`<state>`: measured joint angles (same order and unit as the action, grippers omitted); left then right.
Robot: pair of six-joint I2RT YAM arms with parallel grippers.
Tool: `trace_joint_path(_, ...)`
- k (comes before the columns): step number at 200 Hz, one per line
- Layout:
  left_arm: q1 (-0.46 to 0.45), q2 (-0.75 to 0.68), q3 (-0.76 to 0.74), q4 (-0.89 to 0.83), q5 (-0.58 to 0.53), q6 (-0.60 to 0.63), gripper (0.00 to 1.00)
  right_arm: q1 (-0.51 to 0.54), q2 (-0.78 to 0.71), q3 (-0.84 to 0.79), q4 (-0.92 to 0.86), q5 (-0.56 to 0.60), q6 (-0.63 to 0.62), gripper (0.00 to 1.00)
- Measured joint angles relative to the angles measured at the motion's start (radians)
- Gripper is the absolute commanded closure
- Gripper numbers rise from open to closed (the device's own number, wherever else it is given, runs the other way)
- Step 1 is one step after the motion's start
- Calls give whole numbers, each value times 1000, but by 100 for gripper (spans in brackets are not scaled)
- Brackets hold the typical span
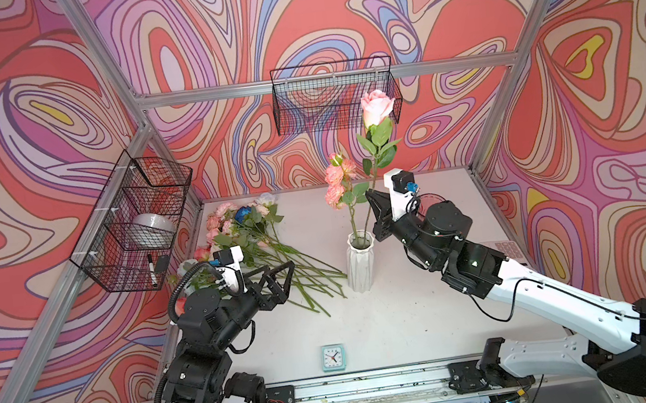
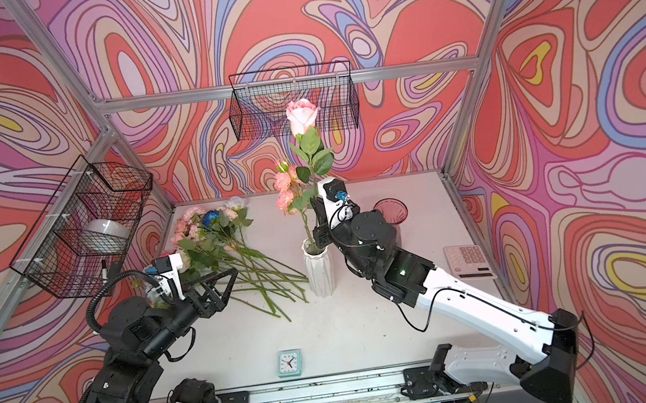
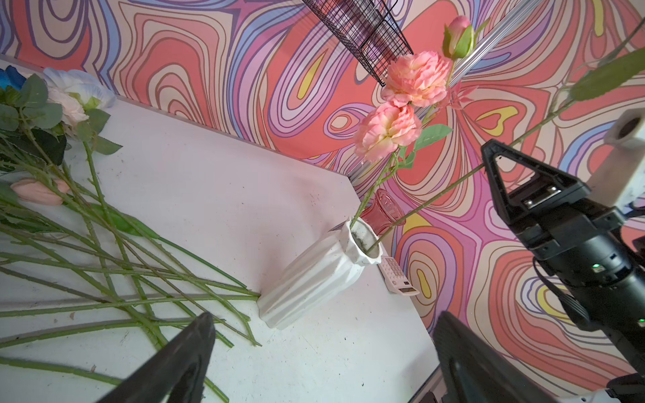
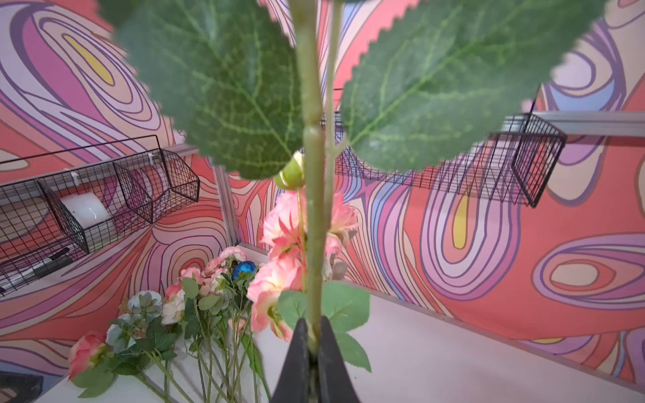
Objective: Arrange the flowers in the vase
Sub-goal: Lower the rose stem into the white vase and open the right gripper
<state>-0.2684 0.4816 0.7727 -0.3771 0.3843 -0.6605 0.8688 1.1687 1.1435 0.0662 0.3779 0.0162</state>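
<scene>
The left hand (image 1: pixel 286 281) was held above the worktop (image 1: pixel 411 317) with its fingers spread wide and empty, over the cut ends of the loose roses (image 1: pixel 252 236), which were heaped flat with their heads toward the back-left corner. Just right of those stems the white ribbed vase (image 1: pixel 360 267) was stood upright, a peach-pink spray (image 1: pixel 336 176) already set in it. Further right, the right hand (image 1: pixel 371 196) was clamped on the stem of a tall pink rose (image 1: pixel 376 106), below its large leaves. In the left wrist view the stem's lower end was seen inside the vase mouth. Seating this rose was judged to be the step in hand. It would best be lowered along the stem's own line until bottomed, and released only then. The fingers should be parted slowly and drawn off sideways, so that leaves and spray are not snagged and the vase is not tipped.
</scene>
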Motion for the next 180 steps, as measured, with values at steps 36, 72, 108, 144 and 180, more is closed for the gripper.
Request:
trace_joint_path(36, 0, 6, -15, 0, 0, -15, 0, -19, 1, -19, -48, -2, 95, 49)
trace_joint_path(72, 0, 10, -16, 0, -1, -26, 0, -24, 0, -17, -140, -23, 173, 35)
trace_joint_path(108, 0, 39, -16, -6, -13, -38, 0, -24, -16, -10, -235, -58, 245, 29)
trace_joint_path(144, 0, 89, -15, -40, -39, -58, 1, -24, -63, 8, -318, -95, 306, 29)
trace_joint_path(180, 0, 168, -15, -76, -74, -77, 7, -24, -136, 21, -397, -145, 352, 29)
